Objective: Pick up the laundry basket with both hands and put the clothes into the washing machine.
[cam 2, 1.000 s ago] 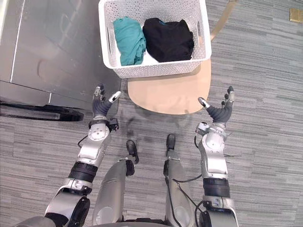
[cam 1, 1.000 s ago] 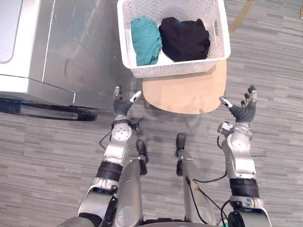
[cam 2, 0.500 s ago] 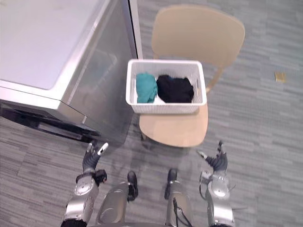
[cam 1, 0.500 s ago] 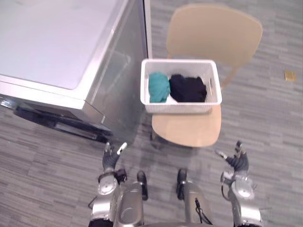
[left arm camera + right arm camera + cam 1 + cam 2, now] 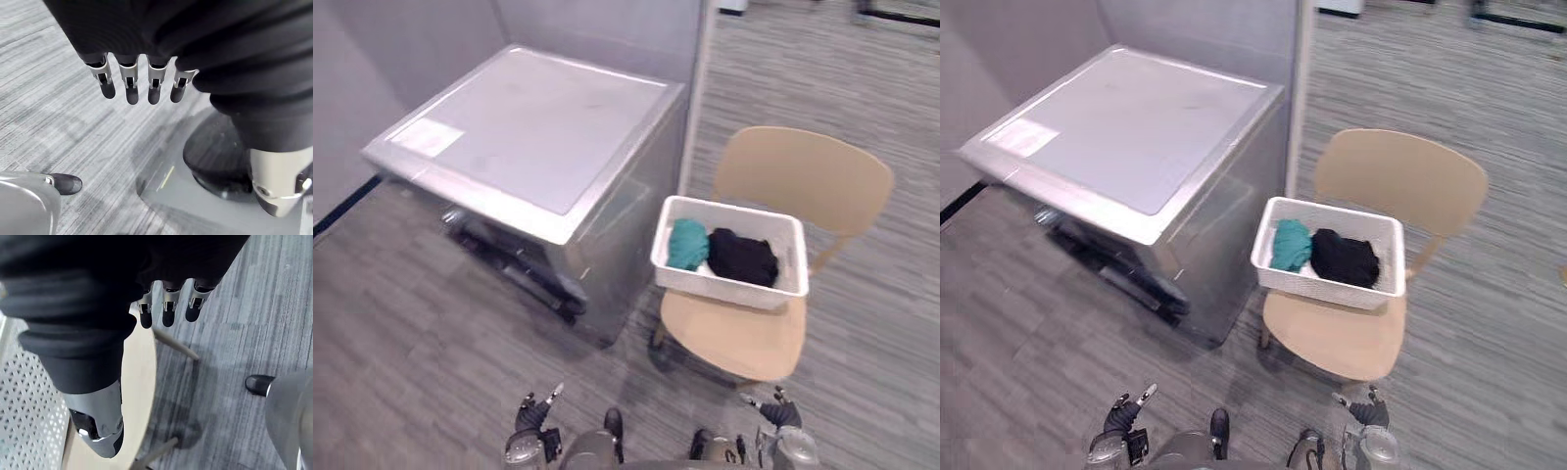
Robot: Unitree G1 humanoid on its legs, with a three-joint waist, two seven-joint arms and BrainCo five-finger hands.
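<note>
A white laundry basket (image 5: pixel 724 287) sits on the seat of a tan wooden chair (image 5: pixel 801 178). It holds 2 garments side by side: a teal cloth (image 5: pixel 686 243) toward the robot's left and a black cloth (image 5: pixel 742 257) toward its right. A silver washing machine (image 5: pixel 533 147) stands just beside the chair, on the robot's left, on a grey striped floor (image 5: pixel 411 333).

The robot's 2 hands hang low and well apart from the basket. The left hand (image 5: pixel 532 412) is in front of the washing machine and the right hand (image 5: pixel 771 410) is in front of the chair. In the left wrist view, the left hand's fingers (image 5: pixel 132 90) are straight and spread over the floor, holding nothing. In the right wrist view, the right hand's fingers (image 5: pixel 166 313) are likewise straight and empty, with the chair's seat edge and the basket's perforated wall close beside the hand.
</note>
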